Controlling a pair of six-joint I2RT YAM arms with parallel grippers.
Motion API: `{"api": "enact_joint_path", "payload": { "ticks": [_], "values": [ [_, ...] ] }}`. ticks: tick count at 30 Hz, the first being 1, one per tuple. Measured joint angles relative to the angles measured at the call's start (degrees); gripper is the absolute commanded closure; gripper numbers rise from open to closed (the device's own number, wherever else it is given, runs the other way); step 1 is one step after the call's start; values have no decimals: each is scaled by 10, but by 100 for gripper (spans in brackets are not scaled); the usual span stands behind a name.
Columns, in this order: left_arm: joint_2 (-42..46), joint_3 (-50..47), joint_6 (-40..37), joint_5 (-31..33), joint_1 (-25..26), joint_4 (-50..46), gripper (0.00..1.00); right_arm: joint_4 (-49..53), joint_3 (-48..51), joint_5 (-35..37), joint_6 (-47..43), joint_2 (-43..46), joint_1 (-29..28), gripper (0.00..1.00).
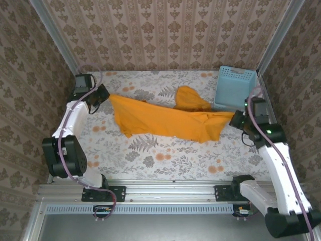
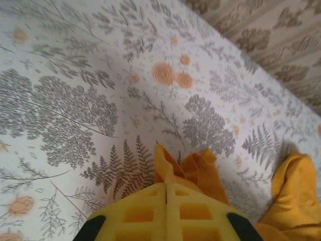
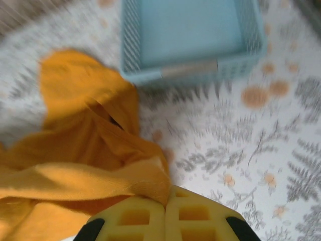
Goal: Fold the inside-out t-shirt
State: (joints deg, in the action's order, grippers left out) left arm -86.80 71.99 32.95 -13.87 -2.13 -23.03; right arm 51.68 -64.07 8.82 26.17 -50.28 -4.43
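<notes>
Pinching hard, the left gripper (image 2: pixel 166 187) has its two yellow fingers pressed flat together on one end of the inside-out t-shirt (image 1: pixel 165 120), and a small fold of orange cloth pokes out just past their tips in the left wrist view. The right gripper (image 3: pixel 165 202) is clamped the same way on the opposite end, with a thick hem bunched right at its fingertips. From above, the shirt lies stretched between the two arms across the far half of the table (image 1: pixel 165 160), wrinkled and uneven, broad toward the left and narrowing toward the right. One flap of it humps up on the far side, just beside the light blue basket (image 1: pixel 234 88); whether they touch I cannot tell. That basket sits at a slight angle in the far right corner. The tabletop carries a fern and flower print, and patterned wallpaper (image 1: pixel 165 35) covers the walls around it.
</notes>
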Motion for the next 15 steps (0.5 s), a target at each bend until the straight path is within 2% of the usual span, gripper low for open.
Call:
{"api": "enact_joint_path", "payload": {
  "ticks": [4,8,11,15],
  "values": [
    [112,-15,12,6,-28,9,100,20,-58,-12,-19,62,0,100],
    [207,-37,19,15,-31,40,100,8,-21,-58,-18,78,-2,100],
    [185,-40,21,15,-31,49,100,-31,73,-91,5,51,-20,100],
    [72,-67,29,11,-34,50,100,-87,185,-106,43,-16,-62,100]
  ]
}}
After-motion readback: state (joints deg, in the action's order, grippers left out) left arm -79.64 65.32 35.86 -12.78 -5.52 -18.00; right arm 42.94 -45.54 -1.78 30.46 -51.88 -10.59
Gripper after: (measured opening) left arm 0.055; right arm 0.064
